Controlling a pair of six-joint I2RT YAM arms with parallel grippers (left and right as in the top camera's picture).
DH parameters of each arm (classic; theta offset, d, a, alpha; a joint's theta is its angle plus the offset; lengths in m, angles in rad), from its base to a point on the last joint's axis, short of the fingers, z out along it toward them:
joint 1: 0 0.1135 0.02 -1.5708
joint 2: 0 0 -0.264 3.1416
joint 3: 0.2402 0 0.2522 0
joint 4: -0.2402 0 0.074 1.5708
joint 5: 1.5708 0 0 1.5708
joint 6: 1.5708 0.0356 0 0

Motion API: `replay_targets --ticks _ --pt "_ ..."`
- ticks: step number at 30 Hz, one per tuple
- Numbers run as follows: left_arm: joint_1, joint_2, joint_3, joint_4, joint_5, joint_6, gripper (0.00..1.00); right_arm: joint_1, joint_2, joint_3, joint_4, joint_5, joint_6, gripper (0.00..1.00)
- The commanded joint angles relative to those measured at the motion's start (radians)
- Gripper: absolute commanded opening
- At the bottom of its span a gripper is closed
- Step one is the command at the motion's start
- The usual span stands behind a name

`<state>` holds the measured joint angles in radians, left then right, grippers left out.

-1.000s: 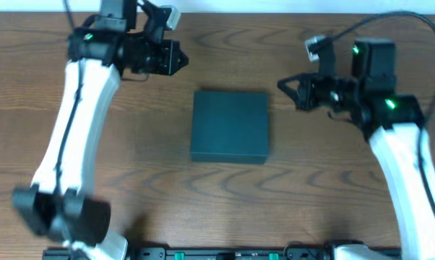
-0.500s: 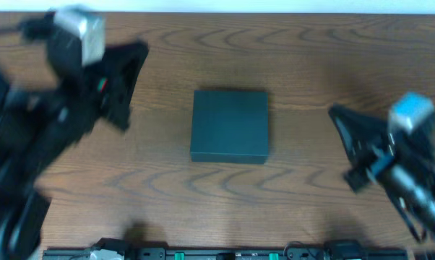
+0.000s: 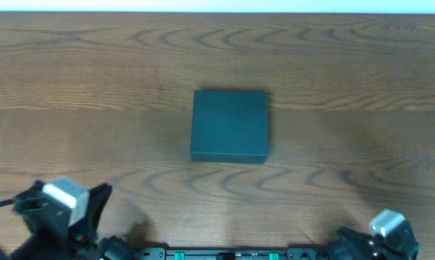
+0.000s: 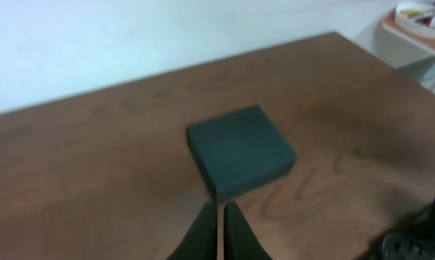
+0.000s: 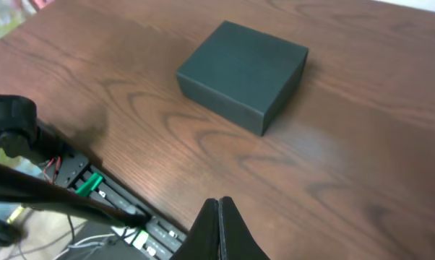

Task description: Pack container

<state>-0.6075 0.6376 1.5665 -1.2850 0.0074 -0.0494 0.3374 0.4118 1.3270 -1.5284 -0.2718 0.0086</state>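
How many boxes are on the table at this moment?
1. The dark teal matte rectangular cardboard box, lid shut, lies near the middle of the brown wooden table. No second box shows in any view; anything inside it is hidden.

Overhead, seemingly low wrists; container shared

Brown wooden table, white wall
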Motion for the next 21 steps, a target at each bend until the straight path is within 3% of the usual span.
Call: replay_targets --ticks 1,4,5,6,7,8,21 --pt "-0.008 -0.025 -0.136 0.009 -0.006 -0.067 0.06 0.0 -0.038 0.001 -0.01 0.03 0.092 0.01" --pt "-0.008 -0.052 -0.242 0.053 0.016 -0.095 0.06 -0.013 -0.071 0.001 -0.011 0.041 0.096 0.03" --pt "-0.008 -0.052 -0.263 0.069 0.031 -0.104 0.06 -0.013 -0.075 0.001 -0.013 0.039 0.096 0.2" --pt "-0.008 -0.05 -0.28 0.085 0.039 -0.119 0.22 -0.013 -0.076 0.001 -0.017 0.037 0.097 0.73" --pt "-0.008 -0.049 -0.291 0.097 0.038 -0.139 0.85 -0.014 -0.076 0.001 -0.021 0.035 0.097 0.99" --pt "-0.008 -0.049 -0.303 0.11 0.038 -0.159 0.96 -0.014 -0.076 0.001 -0.026 0.034 0.103 0.99" --pt "-0.008 -0.049 -0.317 -0.034 0.037 -0.183 0.95 -0.014 -0.076 0.001 -0.092 0.032 0.114 0.99"
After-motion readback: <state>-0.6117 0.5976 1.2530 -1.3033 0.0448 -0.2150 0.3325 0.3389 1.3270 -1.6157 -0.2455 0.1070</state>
